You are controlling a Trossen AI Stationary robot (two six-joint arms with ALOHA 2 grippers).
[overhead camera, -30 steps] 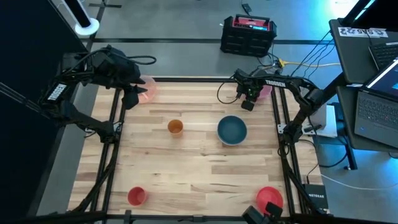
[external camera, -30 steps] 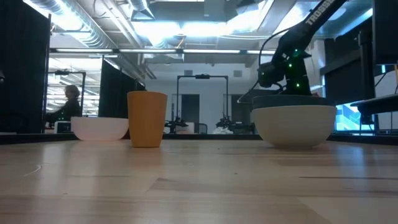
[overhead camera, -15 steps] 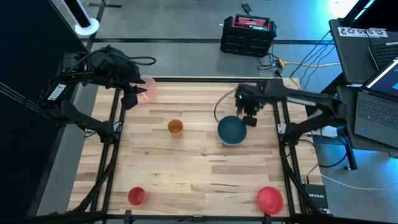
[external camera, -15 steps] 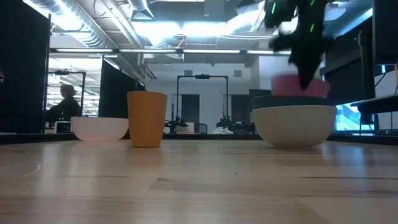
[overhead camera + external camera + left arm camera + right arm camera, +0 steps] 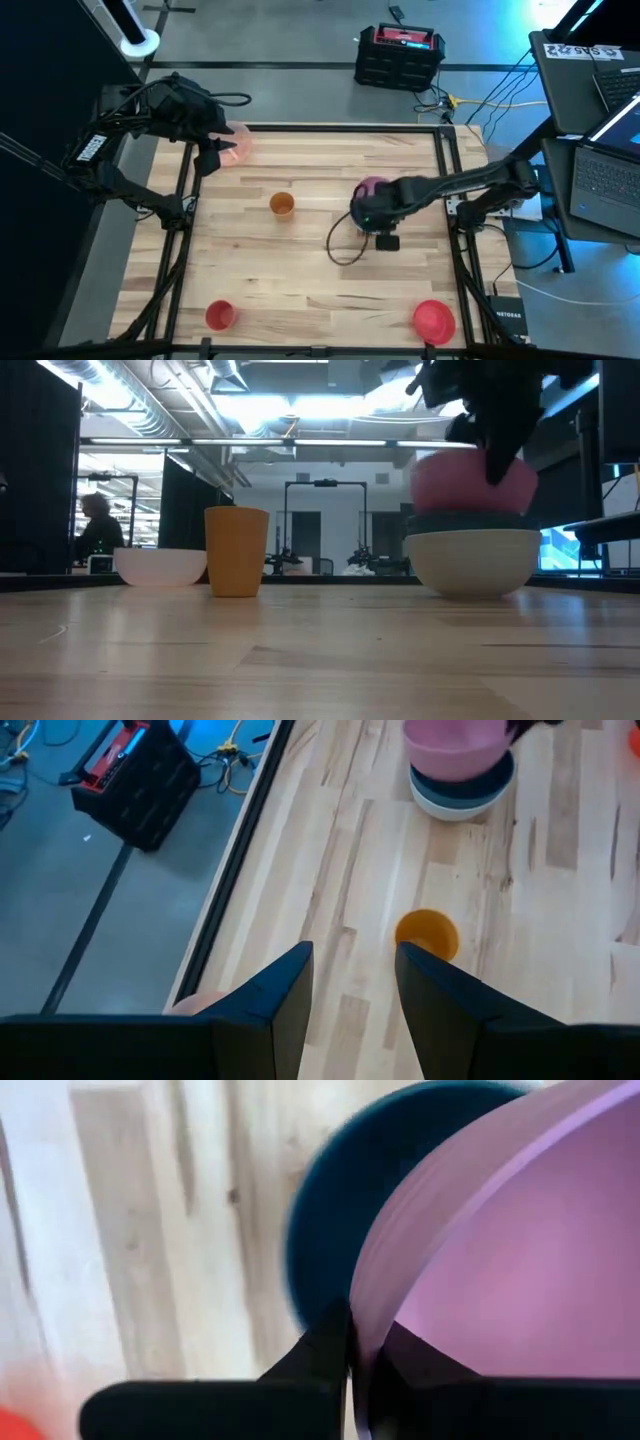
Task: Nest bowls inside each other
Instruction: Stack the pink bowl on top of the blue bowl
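My right gripper is shut on a mauve-pink bowl and holds it just above the dark teal bowl at the table's middle right. In the high view the arm hides most of both bowls. An orange cup stands upright left of them. My left gripper hovers open, high over the far left corner and above a light pink bowl. Nothing is between its fingers. My right gripper pinches the mauve-pink bowl's rim with one finger inside the bowl and one outside. The fingers come from above, pointing down. The bowl hangs mouth up, lifted clear of the table, right over the teal bowl's opening.
A small red cup stands near the front left and a red bowl near the front right. Bare wood lies between them and around the orange cup. A black case sits on the floor beyond the far edge.
My right gripper has lifted the mauve-pink bowl from the far right corner. It has carried the bowl toward the near edge and a little left, over the teal bowl. The bowl now hangs clear of the table; the teal bowl has stayed put.
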